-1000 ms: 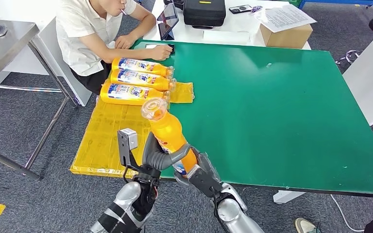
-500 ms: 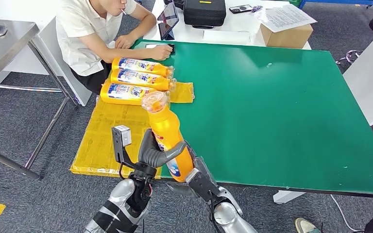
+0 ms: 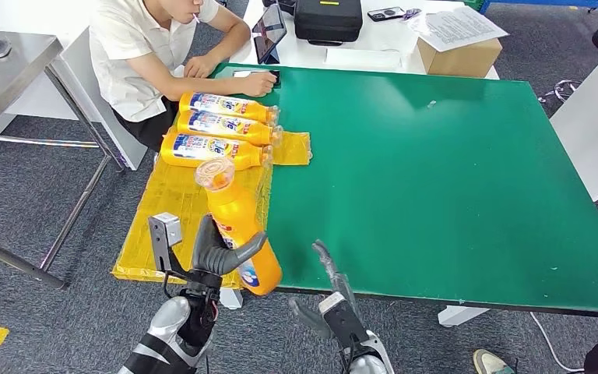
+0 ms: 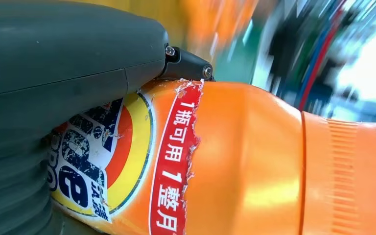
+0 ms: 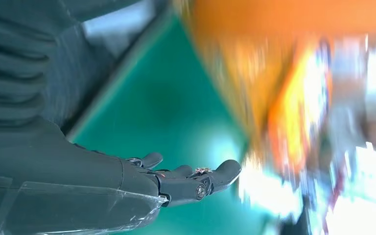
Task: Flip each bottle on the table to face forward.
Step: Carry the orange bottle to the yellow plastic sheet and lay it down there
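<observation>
My left hand (image 3: pixel 219 253) grips orange plastic detergent bottle with blue-and-yellow label (image 3: pixel 237 227) around lower body, lifted off table, clear cap up and tilted away, above near edge of yellow sheet (image 3: pixel 160 222). Left wrist view: thumb across label, red strip with white characters beside it. My right hand (image 3: pixel 328 298) empty, fingers spread, at near edge of green table (image 3: pixel 436 171), apart from bottle. Three matching orange bottles (image 3: pixel 222 126) lie side by side at sheet's far end, near seated person in white shirt (image 3: pixel 144 54).

Orange bottle (image 3: pixel 237 226) tilted, cap away; three labelled bottles (image 3: pixel 222 128) lying side by side on yellow sheet (image 3: pixel 163 214).
</observation>
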You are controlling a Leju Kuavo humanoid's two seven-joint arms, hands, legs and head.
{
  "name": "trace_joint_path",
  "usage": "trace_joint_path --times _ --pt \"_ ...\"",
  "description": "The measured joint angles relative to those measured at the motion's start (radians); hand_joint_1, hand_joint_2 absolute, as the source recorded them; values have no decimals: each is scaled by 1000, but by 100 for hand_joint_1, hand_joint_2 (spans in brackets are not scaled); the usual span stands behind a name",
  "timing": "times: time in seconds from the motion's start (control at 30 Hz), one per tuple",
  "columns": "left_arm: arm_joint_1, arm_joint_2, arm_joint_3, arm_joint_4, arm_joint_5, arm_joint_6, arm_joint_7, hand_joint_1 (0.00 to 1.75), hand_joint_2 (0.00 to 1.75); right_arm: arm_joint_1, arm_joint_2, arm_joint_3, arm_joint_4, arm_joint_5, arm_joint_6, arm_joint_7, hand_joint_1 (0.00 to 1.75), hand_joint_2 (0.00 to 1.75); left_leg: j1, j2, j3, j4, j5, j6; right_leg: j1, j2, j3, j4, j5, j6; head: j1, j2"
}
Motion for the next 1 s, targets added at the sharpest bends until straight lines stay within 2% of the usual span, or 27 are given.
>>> trace_joint_path --times 0.1,0.17,0.23,0.33,0.43,0.53,0.67,0.87,0.9,1.0 --pt "-6 16 23 -5 -387 284 -77 175 175 61 3 -75 -140 8 -219 -37 0 0 0 -1 0 0 0 0 0 -1 0 0 0 0 0 0" --pt "-26 25 39 14 -629 388 -80 175 175 85 13 -140 -264 59 -301 -43 0 0 0 -1 0 0 0 0 0 -1 1 0 0 0 0 0" --pt "-48 29 59 43 -728 383 -62 175 175 94 38 -211 -377 120 -321 -45 0 0 0 -1 1 0 0 0 0 -1 1 0 1 0 0 0" --pt "-68 29 90 75 -727 346 -42 175 175 99 74 -292 -496 156 -324 -46 0 0 0 1 2 0 0 0 0 0 1 0 1 0 0 0" --pt "-87 31 104 106 -790 354 -14 175 175 105 92 -329 -560 159 -326 -46 0 0 0 1 2 0 1 0 0 0 1 0 1 0 0 0" --pt "-119 38 103 169 -966 368 53 175 175 106 97 -334 -584 149 -326 -46 0 0 0 1 2 0 1 0 0 0 1 0 1 0 0 0" --pt "-169 52 93 274 -1135 304 125 175 175 104 95 -318 -584 113 -326 -46 0 175 0 1 2 0 1 0 0 0 1 0 1 0 0 0" --pt "-267 64 47 432 -1275 117 182 172 175 81 71 -259 -564 42 -326 -46 0 175 0 0 2 0 1 1 0 -1 2 0 1 0 0 0" --pt "-287 65 41 461 -1281 89 183 141 175 75 65 -247 -557 33 -326 -46 0 175 0 -1 3 0 1 1 0 -1 3 0 1 0 0 0" --pt "-345 65 28 542 -1283 -6 183 13 175 60 48 -206 -535 7 -325 -46 0 175 0 -1 7 0 1 0 0 -1 7 0 1 0 0 0"
